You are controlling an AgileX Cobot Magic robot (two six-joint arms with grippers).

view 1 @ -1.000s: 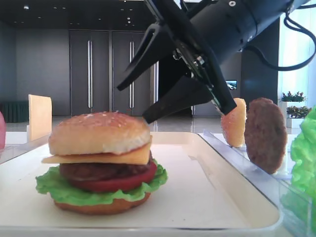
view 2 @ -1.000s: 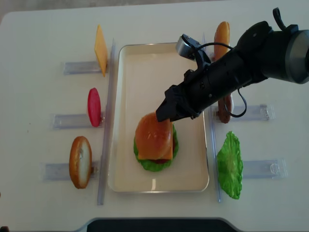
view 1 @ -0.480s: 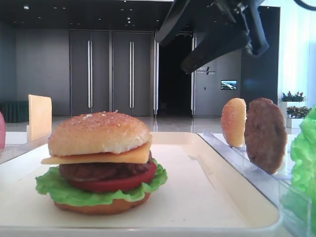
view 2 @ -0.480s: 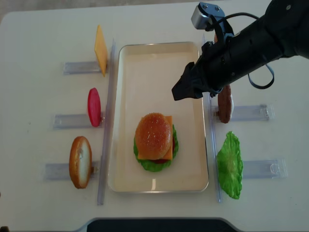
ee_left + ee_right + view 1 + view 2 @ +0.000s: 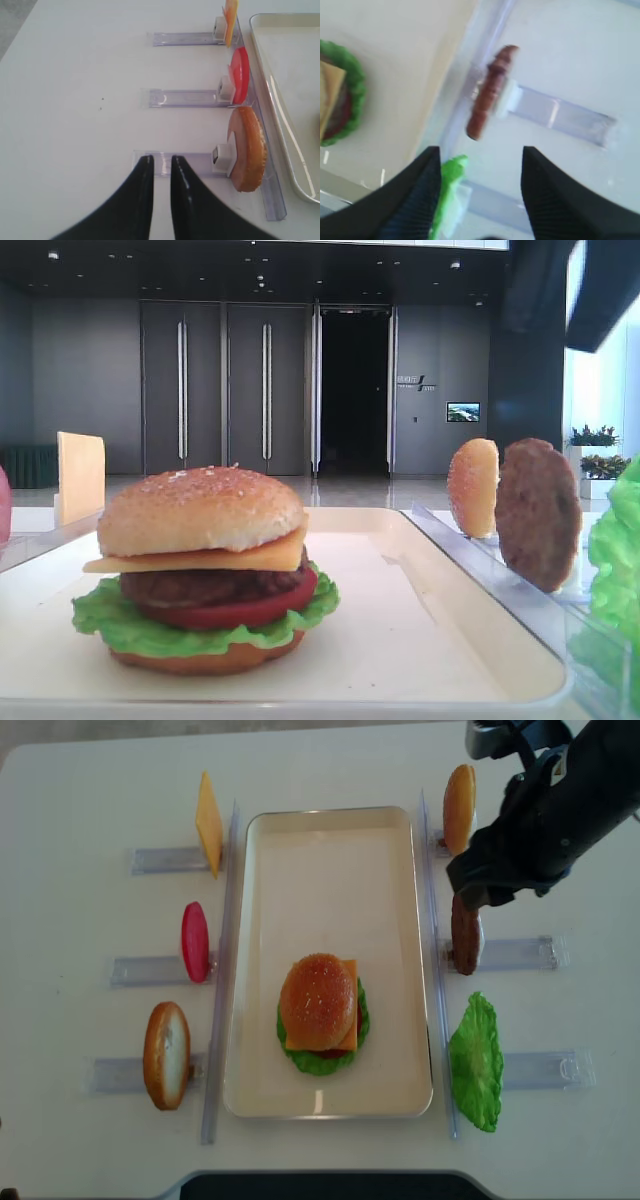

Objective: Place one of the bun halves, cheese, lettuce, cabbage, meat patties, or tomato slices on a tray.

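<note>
A stacked burger (image 5: 320, 1010) with a bun half on top, then cheese, patty, tomato and lettuce, sits on the cream tray (image 5: 330, 816). My right gripper (image 5: 472, 888) hangs open and empty right of the tray, above the upright meat patty (image 5: 465, 935). In the right wrist view its jaws (image 5: 481, 150) frame the patty (image 5: 490, 95) and the lettuce (image 5: 451, 192). My left gripper (image 5: 161, 159) hovers over the table by the left bun half (image 5: 247, 150), its jaws a narrow gap apart with nothing between them.
Clear racks flank the tray. On the left stand a cheese slice (image 5: 208, 823), a tomato slice (image 5: 195, 941) and a bun half (image 5: 166, 1055). On the right stand another bun half (image 5: 459, 808) and a lettuce leaf (image 5: 476, 1062).
My right gripper has risen from the burger's bun top and swung back right, past the tray's edge to above the patty rack. The burger stays put.
</note>
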